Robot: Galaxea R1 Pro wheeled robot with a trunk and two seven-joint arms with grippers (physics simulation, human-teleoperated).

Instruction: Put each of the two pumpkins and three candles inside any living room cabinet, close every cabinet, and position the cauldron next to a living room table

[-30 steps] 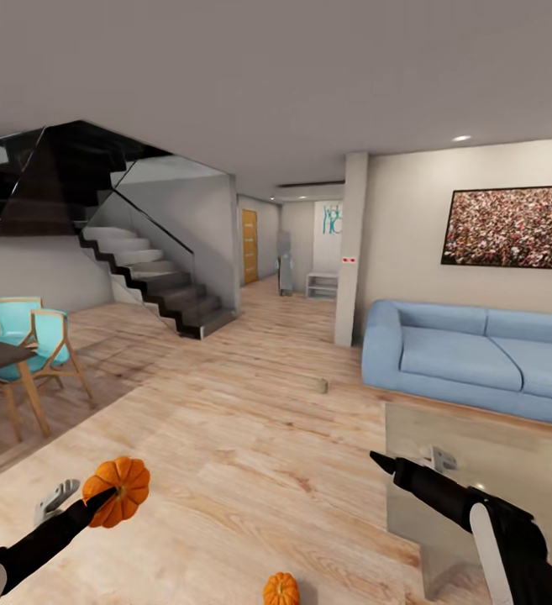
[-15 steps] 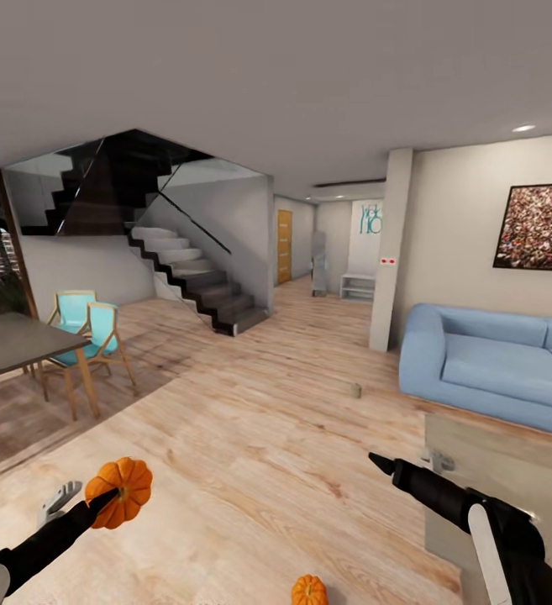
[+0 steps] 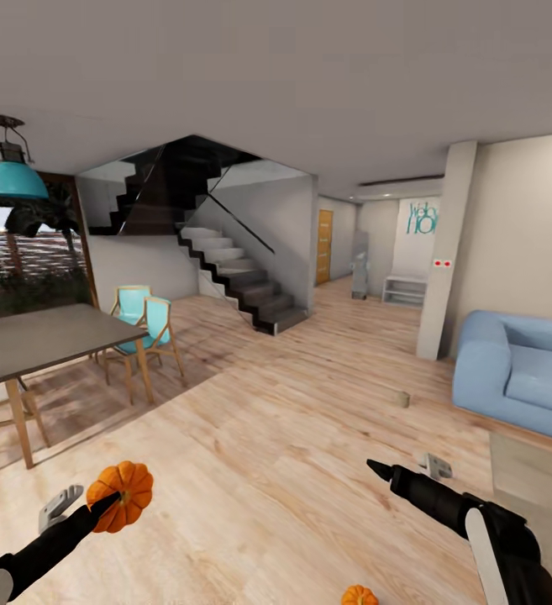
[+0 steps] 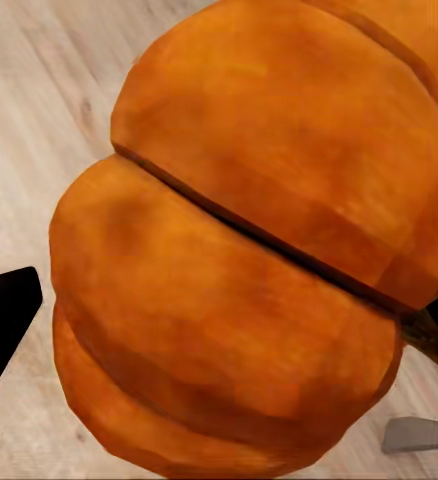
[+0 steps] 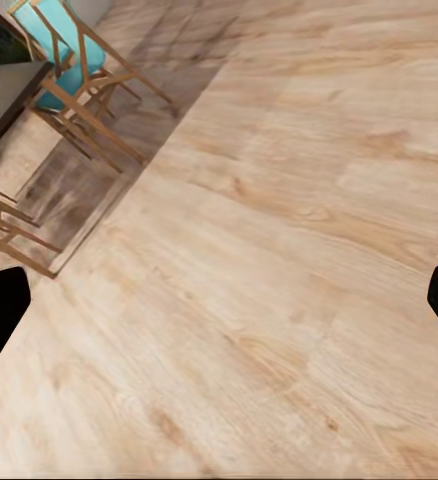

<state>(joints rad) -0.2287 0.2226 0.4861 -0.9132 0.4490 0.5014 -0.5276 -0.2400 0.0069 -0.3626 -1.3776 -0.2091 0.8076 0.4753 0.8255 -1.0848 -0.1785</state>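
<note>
Pale plank floor (image 3: 292, 470) underfoot: left hand (image 3: 78, 504) grips larger ribbed orange pumpkin (image 3: 121, 495), right hand (image 3: 402, 472) spread, empty; cabinet must be found next.

The head camera has swung left. The dining table (image 3: 44, 336) and a teal hanging lamp (image 3: 15, 172) have come into view, while the blue sofa (image 3: 519, 374) and the second pumpkin (image 3: 360, 596) on the floor have slid right. The wall picture has almost left the frame.
</note>
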